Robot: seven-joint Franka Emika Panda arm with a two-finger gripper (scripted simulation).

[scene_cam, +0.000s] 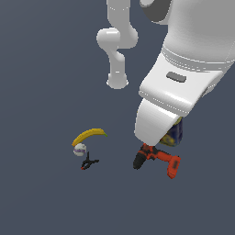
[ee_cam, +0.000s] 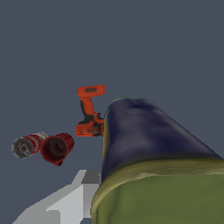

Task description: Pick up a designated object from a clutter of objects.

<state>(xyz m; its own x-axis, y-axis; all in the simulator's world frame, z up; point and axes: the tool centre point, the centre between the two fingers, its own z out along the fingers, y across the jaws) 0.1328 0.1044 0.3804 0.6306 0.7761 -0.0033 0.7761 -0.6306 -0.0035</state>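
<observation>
Right against the wrist camera, the blue can fills the view with its olive-green top nearest the lens, and in the exterior view it peeks out under the arm above the drill; I judge it stiff, light and smooth, best held across its round side, though whether the hand is closed on it I cannot tell. Counted: one blue can, one drill, one banana, one white ball, one black clamp, one red can, one red mug.

Dark blue can, olive top; orange-black drill; yellow banana; red mug.
</observation>
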